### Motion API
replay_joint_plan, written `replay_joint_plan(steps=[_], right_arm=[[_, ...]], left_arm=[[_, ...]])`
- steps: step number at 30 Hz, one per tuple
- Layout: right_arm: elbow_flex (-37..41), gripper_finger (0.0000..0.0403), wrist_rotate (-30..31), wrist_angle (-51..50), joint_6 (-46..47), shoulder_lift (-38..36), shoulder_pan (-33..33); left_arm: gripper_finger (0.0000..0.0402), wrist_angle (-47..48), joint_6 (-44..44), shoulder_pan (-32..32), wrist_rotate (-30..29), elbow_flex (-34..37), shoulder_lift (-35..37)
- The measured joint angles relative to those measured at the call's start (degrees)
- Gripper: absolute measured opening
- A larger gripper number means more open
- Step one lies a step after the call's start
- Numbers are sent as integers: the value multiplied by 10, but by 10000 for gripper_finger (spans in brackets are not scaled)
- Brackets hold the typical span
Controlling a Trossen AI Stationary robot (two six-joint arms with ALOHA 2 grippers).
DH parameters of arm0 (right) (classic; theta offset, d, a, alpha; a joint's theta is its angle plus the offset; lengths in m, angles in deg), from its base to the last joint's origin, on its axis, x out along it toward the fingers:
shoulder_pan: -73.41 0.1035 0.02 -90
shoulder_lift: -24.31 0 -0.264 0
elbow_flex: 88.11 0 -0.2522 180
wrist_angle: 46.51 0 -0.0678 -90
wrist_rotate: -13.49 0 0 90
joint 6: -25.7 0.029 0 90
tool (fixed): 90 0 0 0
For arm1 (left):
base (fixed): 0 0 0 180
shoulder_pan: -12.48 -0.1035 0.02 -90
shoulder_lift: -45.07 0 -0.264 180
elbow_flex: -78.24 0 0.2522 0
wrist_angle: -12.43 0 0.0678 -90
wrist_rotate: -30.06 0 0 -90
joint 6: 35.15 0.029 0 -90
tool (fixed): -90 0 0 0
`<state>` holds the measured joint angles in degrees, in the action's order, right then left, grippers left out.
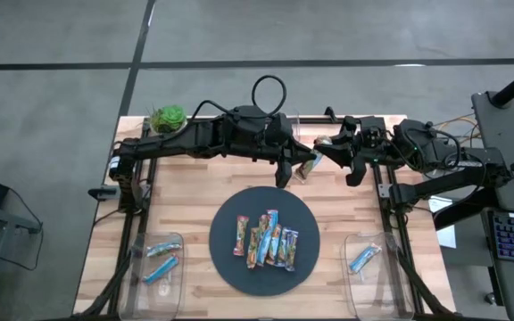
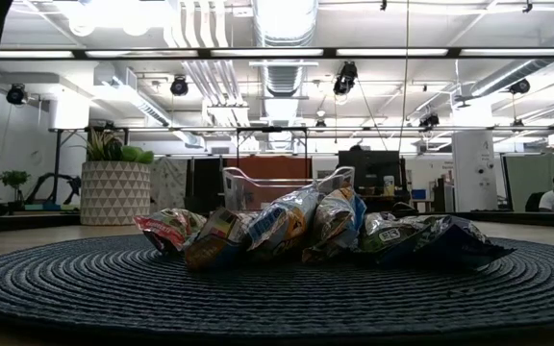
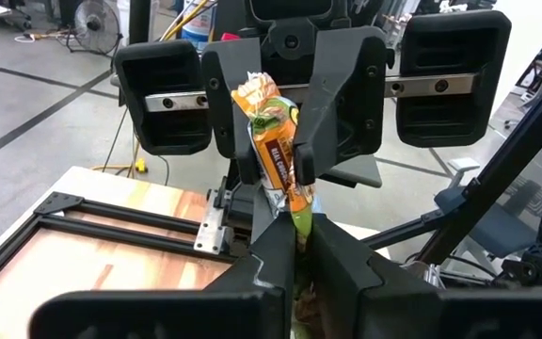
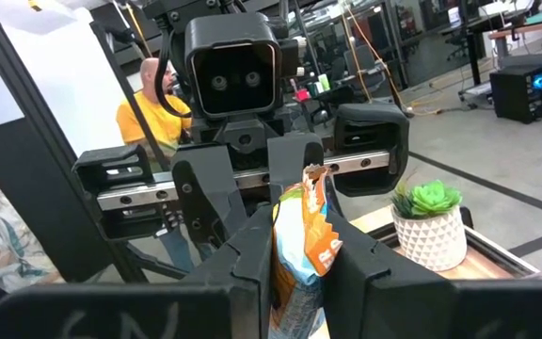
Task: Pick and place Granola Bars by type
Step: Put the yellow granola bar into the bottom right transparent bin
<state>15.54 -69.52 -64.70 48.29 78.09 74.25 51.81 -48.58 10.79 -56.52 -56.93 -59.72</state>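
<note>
Both arms reach in over the far half of the table (image 1: 194, 201) and meet nose to nose above it. The left claw (image 1: 294, 169) and the right claw (image 1: 328, 153) face each other, and a single orange-wrapped granola bar (image 3: 276, 151) hangs between them, held in the air. In the left wrist view the left fingers (image 3: 276, 247) are pinched together on the bar's lower end, while the right arm's fingers clamp it from both sides higher up. In the right wrist view the same bar (image 4: 307, 235) stands upright in the right claw (image 4: 299, 268), clamped between its fingers, with the left arm's claw right behind it.

Nearer the table's front edge than the two claws lies the round dark mat (image 1: 230, 267), carrying a loose row of granola bars (image 1: 266, 239). Well to the left claw's side, a clear bin (image 1: 136, 267) at the front corner holds two blue bars (image 1: 161, 260). Well to the right claw's side, another clear bin (image 1: 384, 267) holds one blue bar (image 1: 363, 258). A third clear bin (image 2: 248, 187) stands just behind the claws. A potted plant (image 1: 168, 118) sits at the far corner beside the left arm. Bare wood lies open between mat and side bins.
</note>
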Motion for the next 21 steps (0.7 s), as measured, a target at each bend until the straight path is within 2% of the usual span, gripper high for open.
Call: replay_joint_plan(steps=[14,18,21], right_arm=[[0,54,0,-1,-3,0,0],[0,54,0,-1,-4,0,0],[0,54,-4,-1,-3,0,0]], left_arm=[[160,-1,1,0,-1,0,0],[181,8,-1,0,-5,0,0],[183,48,-1,-3,-7,0,4]])
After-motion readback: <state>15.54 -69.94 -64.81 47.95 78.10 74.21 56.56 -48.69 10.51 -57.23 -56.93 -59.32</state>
